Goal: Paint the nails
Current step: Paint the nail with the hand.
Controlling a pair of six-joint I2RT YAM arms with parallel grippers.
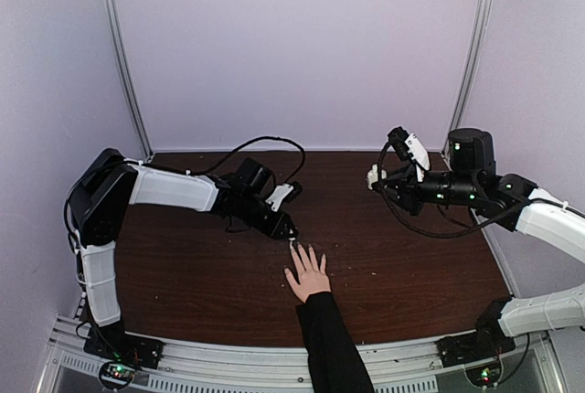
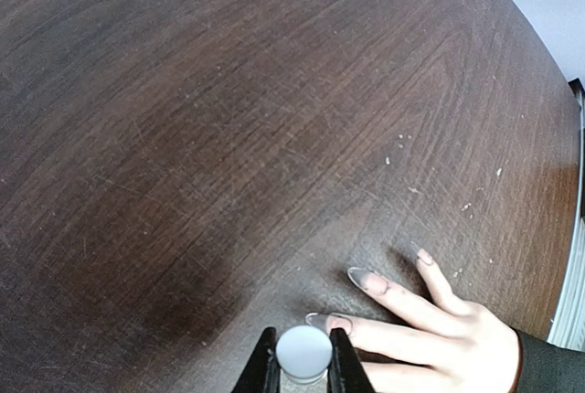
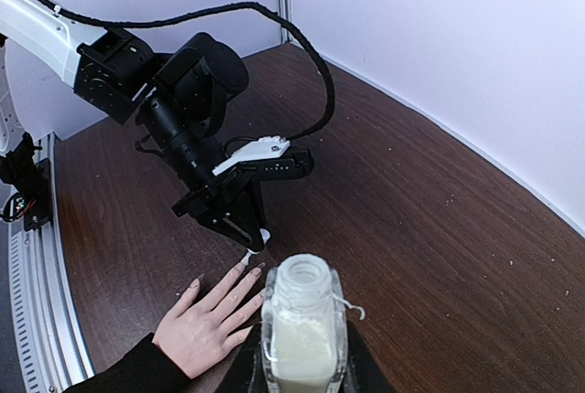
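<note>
— Dark wood worktop (image 1: 183, 274), pale walls (image 1: 302, 46) behind it. What does the left side show?
— The left arm (image 1: 174, 190) reaches in low toward the middle. Its left fingers (image 2: 263, 370) are clamped on a round white cap (image 2: 304, 352), and a thin brush (image 3: 249, 253) points down from the cap.
— And the nails?
— The hand (image 1: 309, 276) lies flat at the worktop's front middle, digits spread, with a black sleeve (image 1: 331, 347) running to the near edge. The nails (image 2: 361, 276) are long and pale. The brush tip sits right at one of them, though contact cannot be made out.
— The right side?
— The right fingers (image 3: 364, 370) are closed on an open clear bottle (image 3: 303, 320) of whitish liquid. It is held up off the worktop, well apart from the hand.
</note>
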